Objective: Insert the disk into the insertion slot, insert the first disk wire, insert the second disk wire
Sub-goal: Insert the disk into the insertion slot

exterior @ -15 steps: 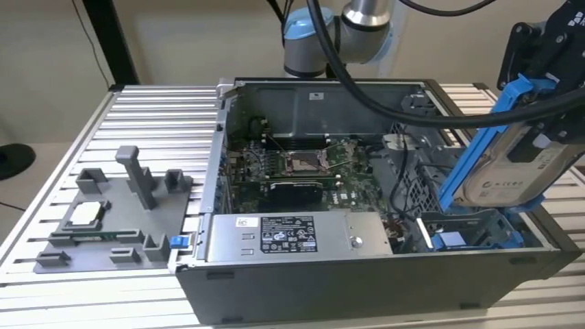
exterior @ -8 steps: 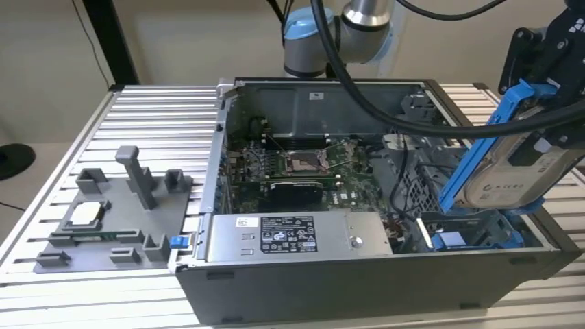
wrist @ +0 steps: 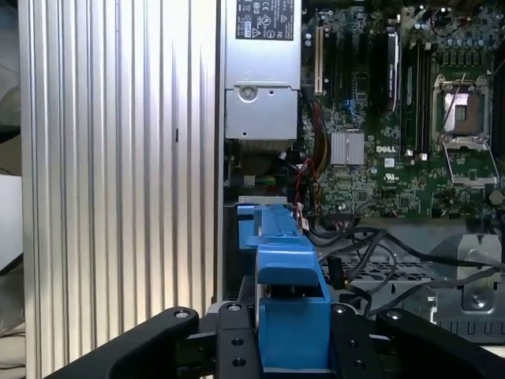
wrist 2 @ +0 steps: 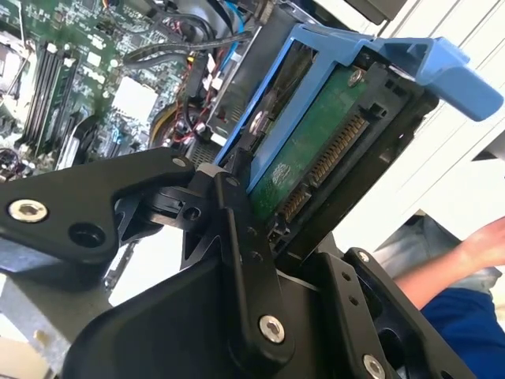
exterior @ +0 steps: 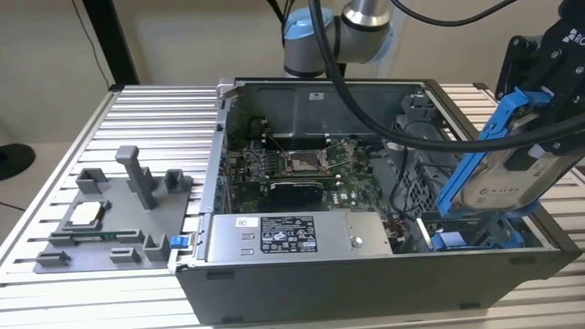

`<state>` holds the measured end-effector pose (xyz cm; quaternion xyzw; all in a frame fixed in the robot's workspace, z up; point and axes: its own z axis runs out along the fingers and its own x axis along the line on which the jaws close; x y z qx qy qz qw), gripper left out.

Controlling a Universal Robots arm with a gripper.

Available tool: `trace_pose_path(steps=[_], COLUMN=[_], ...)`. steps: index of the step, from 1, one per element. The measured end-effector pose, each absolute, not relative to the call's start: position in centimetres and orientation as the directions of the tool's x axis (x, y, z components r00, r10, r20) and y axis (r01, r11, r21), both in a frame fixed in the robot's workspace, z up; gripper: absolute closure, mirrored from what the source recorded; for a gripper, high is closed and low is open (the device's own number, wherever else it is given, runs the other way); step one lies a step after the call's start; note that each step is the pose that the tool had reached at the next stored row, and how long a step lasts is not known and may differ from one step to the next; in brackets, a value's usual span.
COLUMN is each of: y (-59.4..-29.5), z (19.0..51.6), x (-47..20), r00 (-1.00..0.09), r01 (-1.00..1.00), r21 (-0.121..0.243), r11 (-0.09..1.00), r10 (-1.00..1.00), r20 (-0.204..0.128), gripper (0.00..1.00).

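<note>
Above the insertion slot (exterior: pixel 475 238), hand (exterior: pixel 539 142) clamped on the tilted disk (exterior: pixel 498 186), open computer case (exterior: pixel 366 284) beneath

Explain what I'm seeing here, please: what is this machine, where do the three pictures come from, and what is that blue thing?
It is a robot arm working over an open computer case on a ribbed metal table. The exterior view is from a camera standing off the arm; both wrist views come from cameras riding on the arm. Its gripper is clamped on the disk, a hard drive in a blue frame, held tilted above the insertion slot, not yet in. A grey fixture sits beside the case.
</note>
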<state>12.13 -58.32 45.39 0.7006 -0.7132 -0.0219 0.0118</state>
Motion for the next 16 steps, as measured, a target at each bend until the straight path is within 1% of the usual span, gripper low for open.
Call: trace_pose_path(steps=[7,16], y=[-58.3,-58.3], z=[44.6,43.7], x=[12.2,12.3], r00=[-0.018,-0.021], r01=[-0.999,-0.999], r21=[0.049,0.049], r11=[0.017,0.019], r10=[-0.999,-0.999], r20=[-0.026,-0.028], gripper=[1.00,1.00])
